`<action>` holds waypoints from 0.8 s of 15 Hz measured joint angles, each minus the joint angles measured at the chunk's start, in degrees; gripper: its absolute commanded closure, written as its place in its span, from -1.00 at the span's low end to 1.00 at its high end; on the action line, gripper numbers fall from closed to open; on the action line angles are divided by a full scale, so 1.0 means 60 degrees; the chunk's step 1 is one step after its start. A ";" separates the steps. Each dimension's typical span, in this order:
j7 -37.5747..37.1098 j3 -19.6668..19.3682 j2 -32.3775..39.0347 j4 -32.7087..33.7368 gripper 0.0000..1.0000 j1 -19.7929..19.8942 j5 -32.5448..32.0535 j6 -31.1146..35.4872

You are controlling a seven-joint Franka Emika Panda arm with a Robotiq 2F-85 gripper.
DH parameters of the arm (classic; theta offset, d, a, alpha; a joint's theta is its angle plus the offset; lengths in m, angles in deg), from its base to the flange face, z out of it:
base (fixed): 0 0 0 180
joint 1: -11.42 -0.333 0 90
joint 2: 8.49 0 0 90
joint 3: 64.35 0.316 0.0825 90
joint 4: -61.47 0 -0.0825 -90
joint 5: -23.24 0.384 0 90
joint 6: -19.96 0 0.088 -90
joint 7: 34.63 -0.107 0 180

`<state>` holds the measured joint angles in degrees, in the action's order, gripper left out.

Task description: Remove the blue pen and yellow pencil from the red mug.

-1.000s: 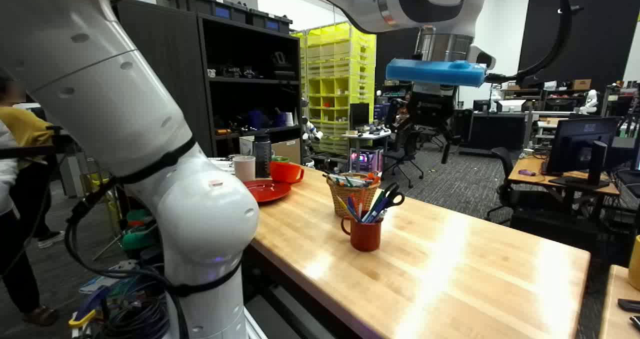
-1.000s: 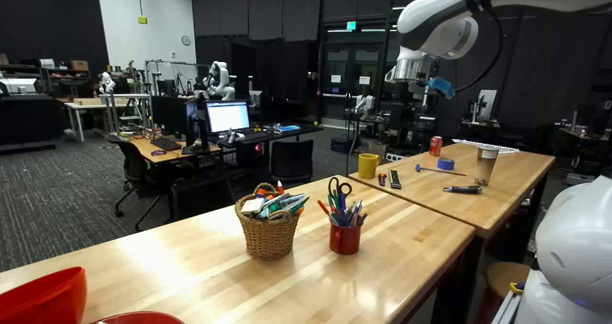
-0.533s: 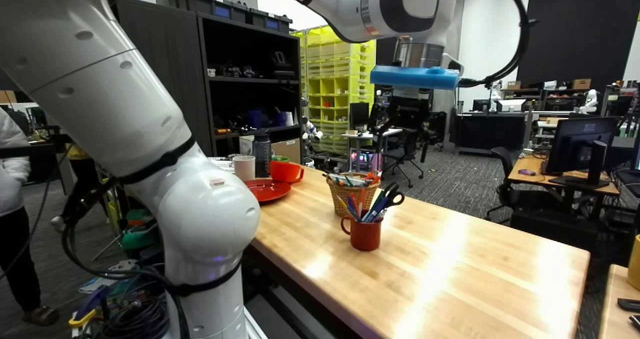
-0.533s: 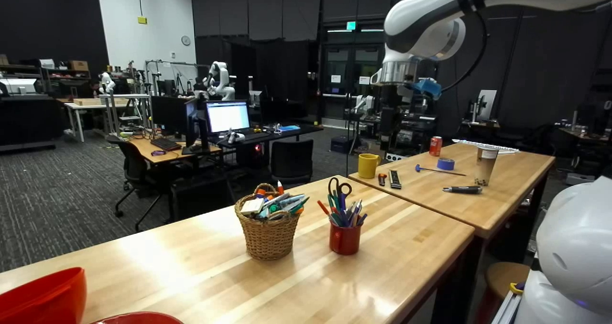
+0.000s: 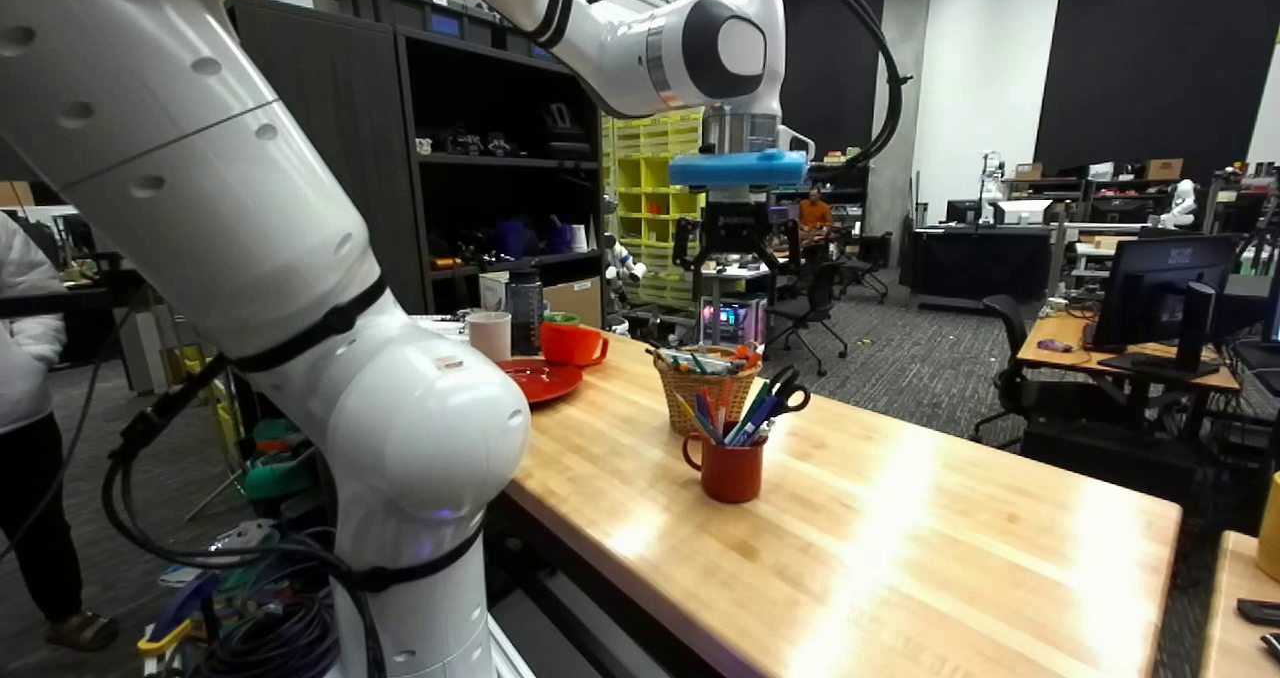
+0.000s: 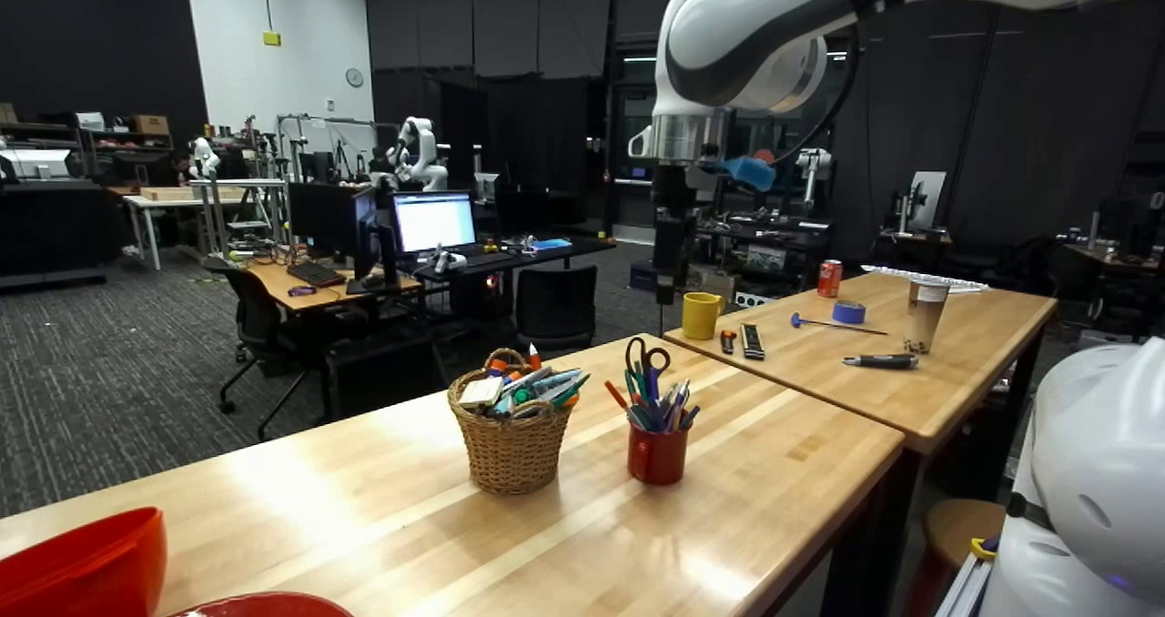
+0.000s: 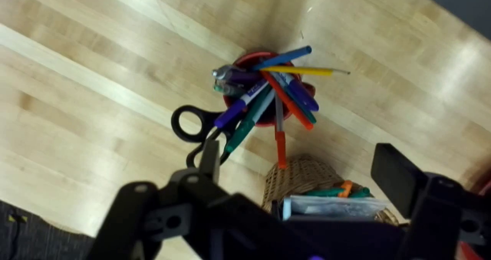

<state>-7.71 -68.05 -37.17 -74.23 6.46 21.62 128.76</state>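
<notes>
In the red mug [image 5: 731,473], the blue pen [image 7: 284,57] (likely light, stiff) wants pinching near its top; the claw [image 7: 301,162] gapes, empty.

End effector [image 6: 667,285] swung across (off to one side a second ago), now roughly above the red mug [image 6: 657,458]

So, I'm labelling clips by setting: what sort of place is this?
Probably a robotics lab: another white robot arm stands in the background, with a lit monitor and a yellow storage rack.

One red mug [image 6: 656,456], one yellow pencil [image 7: 299,70], one basket [image 6: 512,455]
</notes>
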 measured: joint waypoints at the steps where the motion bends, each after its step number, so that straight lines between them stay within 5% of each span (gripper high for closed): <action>1: -0.0188 0.0073 0.0060 -0.0021 -1.00 -0.0039 0.0001 0.0389; 6: -0.0782 0.0132 0.0690 -0.0043 -1.00 0.0036 -0.0049 0.1956; 12: -0.1126 0.0080 0.1319 -0.0037 -1.00 0.0328 -0.0034 0.2242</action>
<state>-14.46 -67.57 -29.26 -74.46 8.43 21.41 142.21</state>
